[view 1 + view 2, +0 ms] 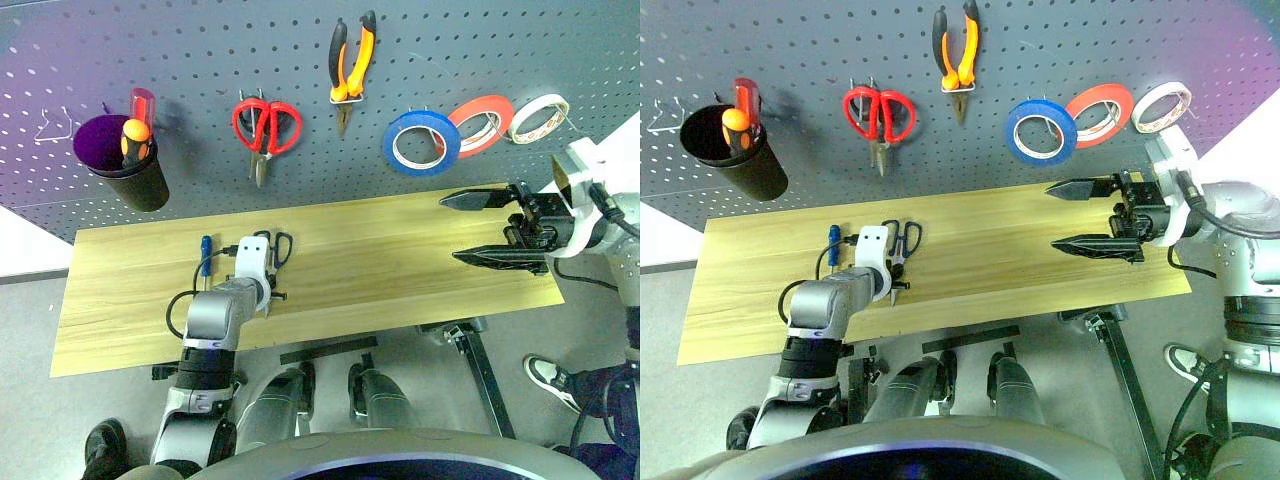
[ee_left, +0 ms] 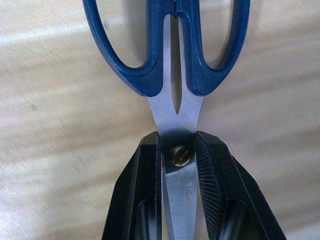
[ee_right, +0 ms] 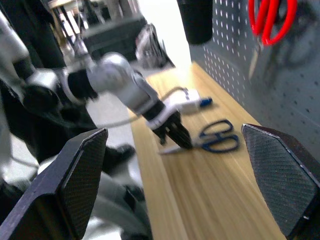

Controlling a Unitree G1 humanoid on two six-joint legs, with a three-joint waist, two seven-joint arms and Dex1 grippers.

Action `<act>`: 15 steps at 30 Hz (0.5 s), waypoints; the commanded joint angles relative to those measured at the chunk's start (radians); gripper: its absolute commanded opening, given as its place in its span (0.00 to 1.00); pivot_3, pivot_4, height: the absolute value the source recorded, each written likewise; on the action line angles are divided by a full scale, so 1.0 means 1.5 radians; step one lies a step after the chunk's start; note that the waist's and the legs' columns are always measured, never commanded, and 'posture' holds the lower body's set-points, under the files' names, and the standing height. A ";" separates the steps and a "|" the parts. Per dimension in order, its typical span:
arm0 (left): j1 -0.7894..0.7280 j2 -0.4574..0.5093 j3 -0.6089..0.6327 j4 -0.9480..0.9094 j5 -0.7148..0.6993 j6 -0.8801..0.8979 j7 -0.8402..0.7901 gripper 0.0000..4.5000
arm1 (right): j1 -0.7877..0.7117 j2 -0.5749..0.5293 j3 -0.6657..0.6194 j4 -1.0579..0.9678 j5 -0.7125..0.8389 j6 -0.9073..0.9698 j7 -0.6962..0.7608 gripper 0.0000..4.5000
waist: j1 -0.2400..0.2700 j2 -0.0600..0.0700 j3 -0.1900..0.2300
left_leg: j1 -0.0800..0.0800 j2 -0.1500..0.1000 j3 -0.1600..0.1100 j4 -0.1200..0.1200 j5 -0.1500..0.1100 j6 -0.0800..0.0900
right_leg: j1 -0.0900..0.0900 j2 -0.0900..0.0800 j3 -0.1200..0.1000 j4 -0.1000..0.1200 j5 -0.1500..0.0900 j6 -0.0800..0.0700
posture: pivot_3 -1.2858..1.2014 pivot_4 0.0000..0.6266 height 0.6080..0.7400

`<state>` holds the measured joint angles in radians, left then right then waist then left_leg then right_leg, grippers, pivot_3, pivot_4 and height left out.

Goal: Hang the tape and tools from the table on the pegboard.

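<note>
Tape (image 1: 421, 142) and pliers (image 1: 351, 68) hang; my left end effector (image 2: 178, 165) clamps the scissors (image 2: 170, 47) on the tabletop (image 1: 380, 250), right end effector (image 1: 478, 228) spread empty.

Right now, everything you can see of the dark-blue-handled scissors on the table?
The scissors have two dark blue, plastic-looking handle loops and silver metal blades joined by a brass-coloured pivot screw. They lie flat on the light wooden table, blades closed, loops towards the pegboard and blades towards the table's near edge. The left gripper is shut on them at the pivot, one black finger on either side. A small blue-ended item lies beside them, not touching.
</note>
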<state>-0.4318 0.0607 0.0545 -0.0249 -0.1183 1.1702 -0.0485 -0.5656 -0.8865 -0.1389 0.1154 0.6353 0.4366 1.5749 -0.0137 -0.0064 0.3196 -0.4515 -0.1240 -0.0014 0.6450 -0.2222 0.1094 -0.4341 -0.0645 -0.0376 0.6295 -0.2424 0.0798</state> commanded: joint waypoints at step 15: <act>0.023 0.061 -0.041 -0.150 -0.023 0.027 -0.061 0.15 | -0.004 -0.025 -0.001 0.044 -0.044 -0.057 0.026 1.00 | 0.000 0.000 0.000 | -0.001 0.000 0.000 0.001 0.002 -0.004 | -0.001 0.000 -0.001 0.000 0.000 0.000 | 0.46 0.49 0.89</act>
<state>-0.4179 0.1414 0.0202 -0.1713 -0.1396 1.2161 -0.1170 -0.5568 -0.8975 -0.1243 0.1836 0.5627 0.3661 1.6064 -0.0130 -0.0063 0.3196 -0.4535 -0.1243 -0.0015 0.6460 -0.2185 0.1030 -0.4353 -0.0645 -0.0385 0.6299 -0.2419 0.0806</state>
